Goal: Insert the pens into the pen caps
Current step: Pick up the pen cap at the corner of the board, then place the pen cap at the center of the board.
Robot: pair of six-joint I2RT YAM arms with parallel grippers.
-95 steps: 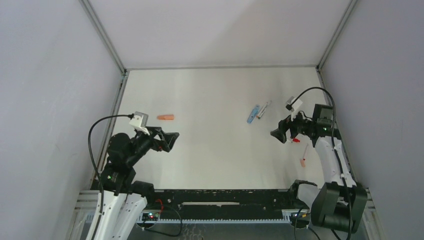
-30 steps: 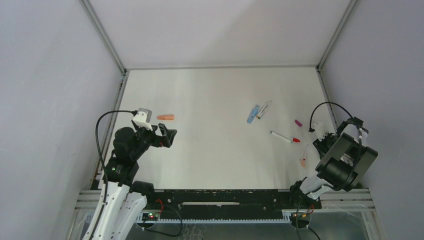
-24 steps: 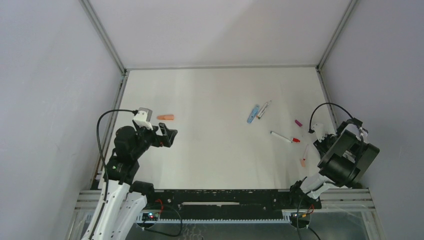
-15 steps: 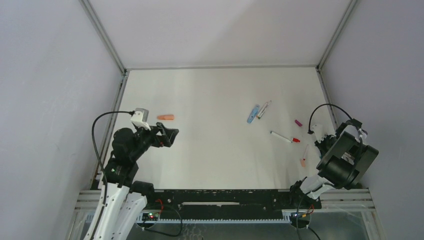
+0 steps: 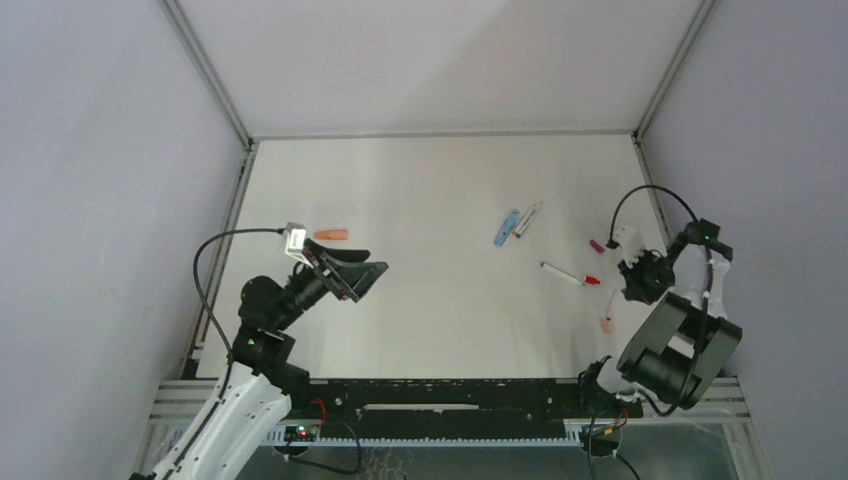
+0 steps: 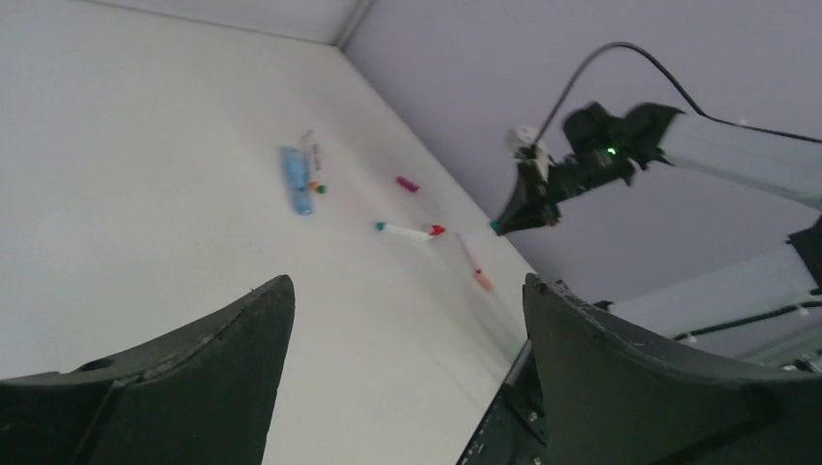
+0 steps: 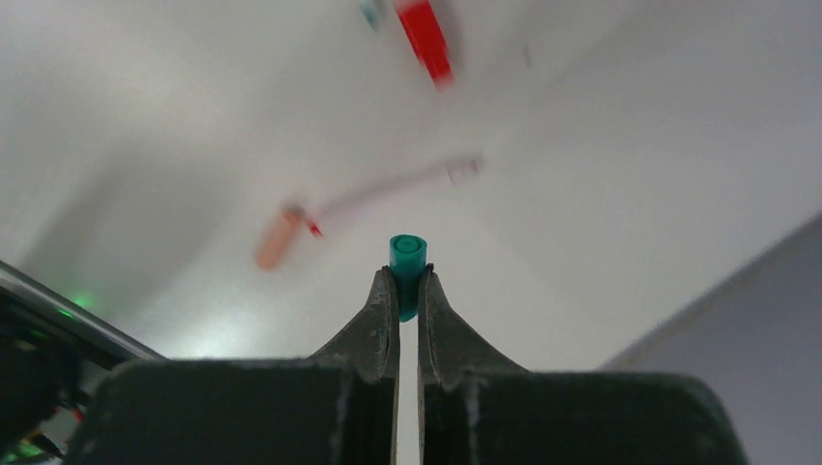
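Observation:
My right gripper is shut on a small teal pen cap, its open end pointing away from me. It hovers at the table's right side, just right of a white pen with a red end. A thin pen and a salmon cap lie near it. A magenta cap lies farther back. A light blue cap and a grey pen lie together mid-table. An orange cap lies at the left. My left gripper is open and empty above the table.
The table is enclosed by grey walls with metal corner rails. The black front rail runs along the near edge between the arm bases. The left wrist view shows the right arm and its cable across the table.
My right arm has swung down and toward the right edge, its jaws closing on the teal cap. My left gripper has moved right, toward the table's middle.

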